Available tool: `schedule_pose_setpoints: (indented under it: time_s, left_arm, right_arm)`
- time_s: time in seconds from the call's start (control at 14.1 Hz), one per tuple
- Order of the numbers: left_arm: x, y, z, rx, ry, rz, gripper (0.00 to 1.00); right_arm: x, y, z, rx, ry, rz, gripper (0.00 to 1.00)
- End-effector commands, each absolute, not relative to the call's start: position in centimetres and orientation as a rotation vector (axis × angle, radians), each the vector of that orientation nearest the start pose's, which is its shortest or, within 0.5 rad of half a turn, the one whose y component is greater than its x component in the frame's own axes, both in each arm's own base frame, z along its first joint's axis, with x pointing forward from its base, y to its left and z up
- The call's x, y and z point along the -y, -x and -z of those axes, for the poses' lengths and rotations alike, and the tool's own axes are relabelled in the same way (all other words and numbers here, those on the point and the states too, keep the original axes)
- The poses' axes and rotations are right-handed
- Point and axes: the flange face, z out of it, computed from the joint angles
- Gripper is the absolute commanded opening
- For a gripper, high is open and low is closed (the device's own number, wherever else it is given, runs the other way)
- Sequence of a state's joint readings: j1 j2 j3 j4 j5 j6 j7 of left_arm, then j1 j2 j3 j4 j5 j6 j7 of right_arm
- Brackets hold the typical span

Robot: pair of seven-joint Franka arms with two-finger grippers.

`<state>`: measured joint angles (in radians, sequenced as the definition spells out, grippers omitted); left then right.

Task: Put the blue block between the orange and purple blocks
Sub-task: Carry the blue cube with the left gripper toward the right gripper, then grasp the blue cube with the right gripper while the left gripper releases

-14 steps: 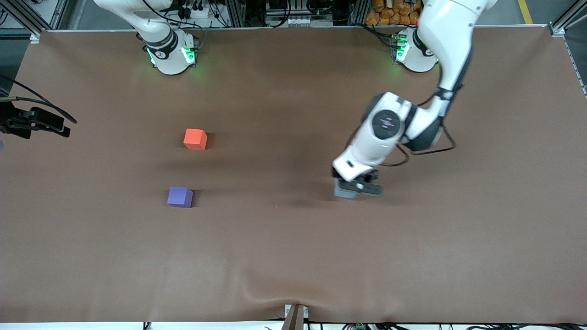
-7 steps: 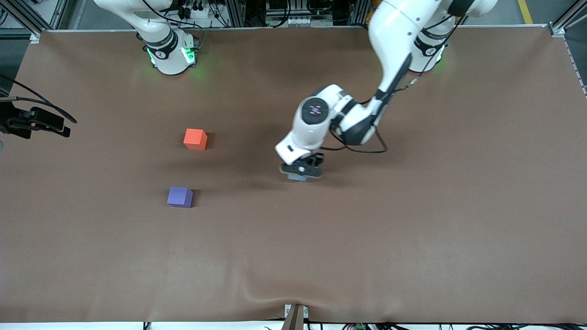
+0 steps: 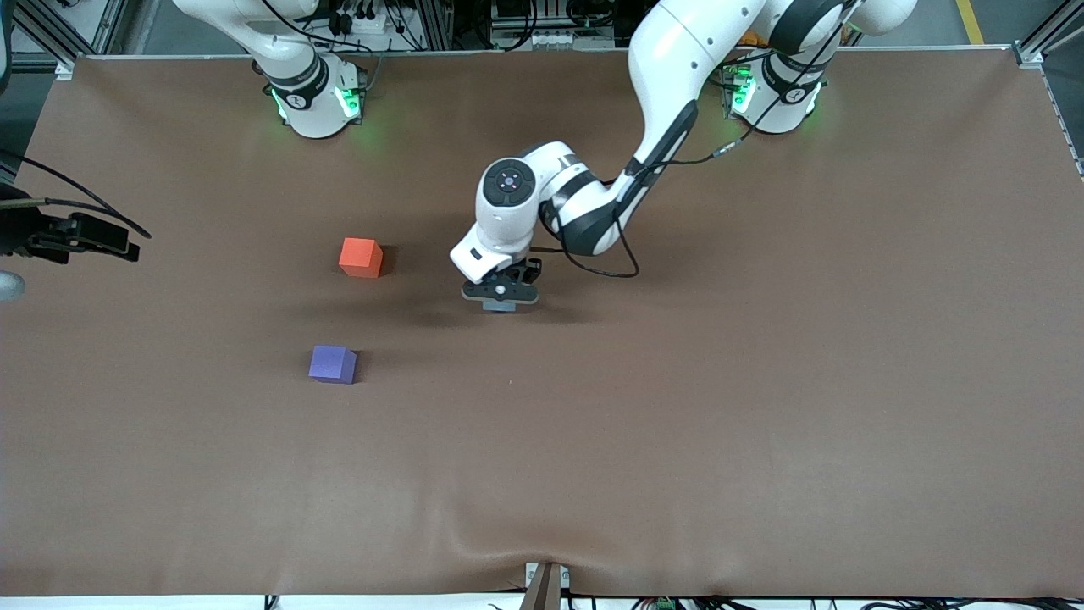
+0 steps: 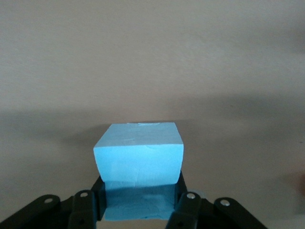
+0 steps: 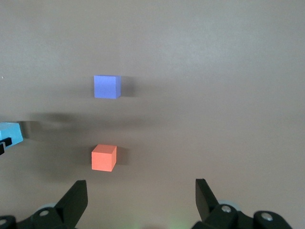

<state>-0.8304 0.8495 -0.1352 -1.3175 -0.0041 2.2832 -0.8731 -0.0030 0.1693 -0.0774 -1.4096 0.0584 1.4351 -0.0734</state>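
Observation:
My left gripper (image 3: 500, 296) is shut on the light blue block (image 3: 500, 307) and holds it just over the table's middle, toward the left arm's end from the other two cubes. In the left wrist view the blue block (image 4: 138, 160) sits clamped between the fingers (image 4: 188, 202). The orange block (image 3: 360, 257) and the purple block (image 3: 332, 364) rest on the table apart, the purple one nearer the front camera. My right gripper (image 5: 140, 202) is open and empty high over the table, at the edge of the front view; its view shows the orange block (image 5: 104, 158), purple block (image 5: 106, 87) and blue block (image 5: 9, 133).
The brown table cover (image 3: 677, 424) has a wrinkle near the front edge (image 3: 508, 542). My right gripper with its cables (image 3: 72, 235) juts over the table edge at the right arm's end.
My left arm has carried the blue block from the left arm's end of the table toward the middle, closer to the orange and purple blocks. Those two blocks have not moved.

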Motion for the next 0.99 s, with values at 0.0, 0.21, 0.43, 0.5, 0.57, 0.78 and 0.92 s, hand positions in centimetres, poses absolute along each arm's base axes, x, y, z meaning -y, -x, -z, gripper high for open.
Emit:
schedule_pose_setpoints:
  time_s: [0.0, 0.21, 0.43, 0.5, 0.57, 0.78, 0.92]
  left_arm:
    - [63.3, -45.6, -23.3, 0.009, 3.339, -0.029, 0.0]
    - [63.5, -45.5, -22.0, 0.016, 3.327, -0.023, 0.26]
    - [63.4, -45.6, -21.3, 0.032, 3.322, -0.023, 1.0]
    - [63.4, -45.6, -21.5, 0.048, 3.324, -0.019, 1.0]
    - [63.4, -45.8, -22.2, 0.052, 3.329, -0.011, 1.0]
    - [62.2, -48.0, -26.0, 0.158, 3.34, 0.075, 1.0]
    - [60.6, -50.2, -30.7, 0.199, 3.354, 0.184, 1.0]
  right_arm:
    - [4.1, -59.0, -59.7, -0.015, 3.064, -0.201, 1.0]
    - [3.8, -59.8, -59.3, -0.011, 3.049, -0.16, 1.0]
    - [1.9, -62.6, -54.0, 0.008, 2.975, -0.224, 1.0]
    - [0.1, -64.1, -50.2, 0.038, 2.966, -0.279, 1.0]
    - [-2.7, -65.3, -47.4, 0.092, 2.975, -0.295, 1.0]
    - [-6.3, -66.5, -43.2, 0.152, 2.978, -0.304, 1.0]
    - [-9.6, -66.0, -40.7, 0.215, 2.971, -0.374, 1.0]
